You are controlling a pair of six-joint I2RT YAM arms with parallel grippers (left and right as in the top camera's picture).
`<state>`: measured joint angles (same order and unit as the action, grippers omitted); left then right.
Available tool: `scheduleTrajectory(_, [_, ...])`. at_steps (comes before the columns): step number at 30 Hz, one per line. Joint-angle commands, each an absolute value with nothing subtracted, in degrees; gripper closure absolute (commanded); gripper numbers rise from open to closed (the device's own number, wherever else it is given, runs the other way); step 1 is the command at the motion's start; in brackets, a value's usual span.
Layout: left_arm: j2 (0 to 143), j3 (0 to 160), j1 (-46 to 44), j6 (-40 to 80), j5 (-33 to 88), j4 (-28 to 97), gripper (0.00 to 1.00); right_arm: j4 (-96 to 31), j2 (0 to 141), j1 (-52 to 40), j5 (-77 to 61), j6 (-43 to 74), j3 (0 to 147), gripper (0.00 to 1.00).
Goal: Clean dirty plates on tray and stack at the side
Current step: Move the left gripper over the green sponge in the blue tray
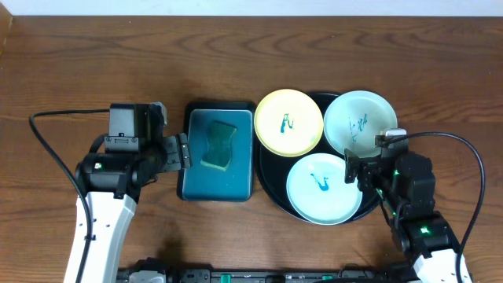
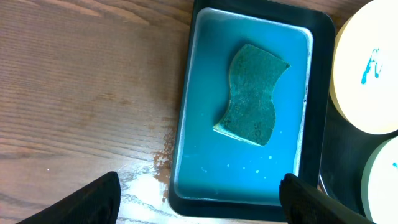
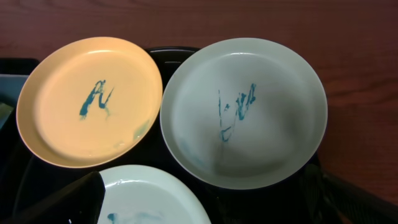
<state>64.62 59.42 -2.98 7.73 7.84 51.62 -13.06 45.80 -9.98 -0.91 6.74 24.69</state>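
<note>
- While the left jaws hang wide apart and empty over the table (image 1: 71,71), I see them just beside the left edge of the teal tray (image 1: 216,185).
- A green sponge (image 1: 219,144) lies flat in that teal tray, near its middle.
- Just right of it, the black tray (image 1: 273,182) carries all three plates side by side, none stacked.
- The yellow plate (image 1: 289,122) sits at the back left, close beside the teal tray, with a teal scribble on it.
- The front mint plate (image 1: 322,189) and the back mint plate (image 1: 360,122) both carry teal scribbles.
- The right jaws stand wide apart and empty, at the right edge of the front mint plate.
</note>
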Motion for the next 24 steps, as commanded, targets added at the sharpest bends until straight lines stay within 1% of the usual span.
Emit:
scheduleTrajectory(1, [64.6, 60.7, -2.6, 8.2, 8.6, 51.8, 0.18, -13.1, 45.7, -9.8, -1.3, 5.5, 26.3, 0.01])
scheduleTrajectory(21, [64.6, 60.7, -2.6, 8.2, 8.6, 51.7, 0.18, -13.6, 45.7, -9.8, -1.9, 5.5, 26.2, 0.01])
scheduleTrajectory(24, [64.6, 60.7, -2.6, 8.2, 8.6, 49.7, 0.18, -13.5, 45.7, -9.8, -1.7, 5.5, 26.2, 0.01])
